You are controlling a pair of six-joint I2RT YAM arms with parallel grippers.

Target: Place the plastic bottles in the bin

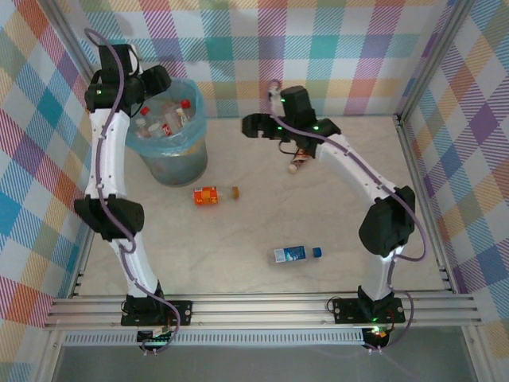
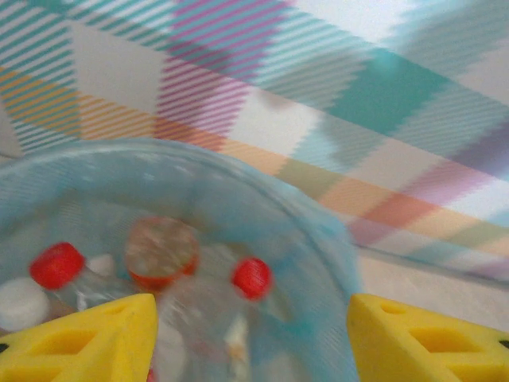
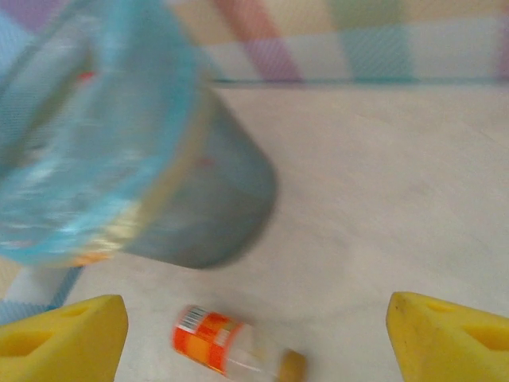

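Currently left fingers gape above bin; orange-labelled bottle lies nearby.

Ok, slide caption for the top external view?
Bin part-filled with bottles; three more lie on the table: orange-label bottle, blue-label bottle, third bottle beneath the right arm.

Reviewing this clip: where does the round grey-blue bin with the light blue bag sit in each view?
Top external: the round translucent grey-blue bin is upper left, beside the left arm.
Left wrist: lower left, seen from above, red-capped bottles inside.
Right wrist: upper left, blurred, on the table.
Shared landmark: the pastel checked wall behind it.
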